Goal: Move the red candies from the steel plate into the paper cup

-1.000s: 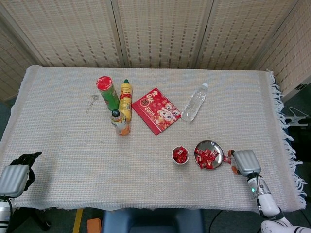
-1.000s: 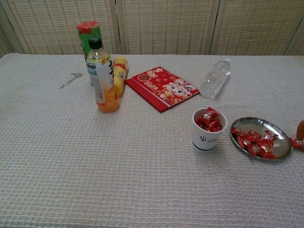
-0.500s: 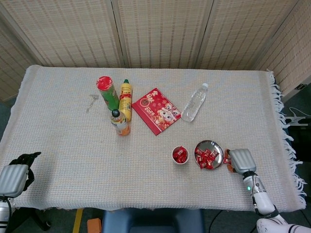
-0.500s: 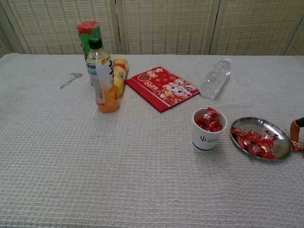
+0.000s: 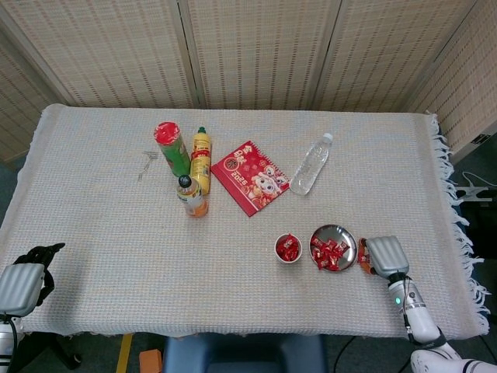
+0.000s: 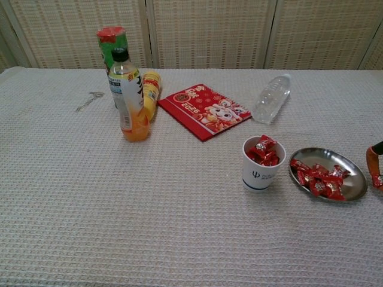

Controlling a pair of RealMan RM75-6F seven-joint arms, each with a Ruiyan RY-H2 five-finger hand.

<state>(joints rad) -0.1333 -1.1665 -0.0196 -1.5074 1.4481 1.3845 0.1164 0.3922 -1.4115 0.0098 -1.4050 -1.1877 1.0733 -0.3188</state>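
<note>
Your left hand [image 5: 23,281] sits off the worktop's near-left corner, dark fingers curled on nothing. White paper cup [image 6: 263,163] holds red wrapped candies; more lie on the round steel plate [image 6: 353,173]. Your right hand [image 5: 384,256], closer to the plate than before, pinches one; its fingers are cut off.

A table [image 5: 101,233] under a pale woven cloth [image 6: 90,197] carries the paper cup [image 6: 261,168] and steel plate [image 6: 353,185] side by side. Farther back stand a green canister [image 5: 169,146], yellow bottle [image 5: 201,155] and juice bottle [image 5: 191,197], with a red booklet [image 5: 250,177], a lying clear bottle [image 5: 310,165] and a small metal clip [image 5: 146,163].
</note>
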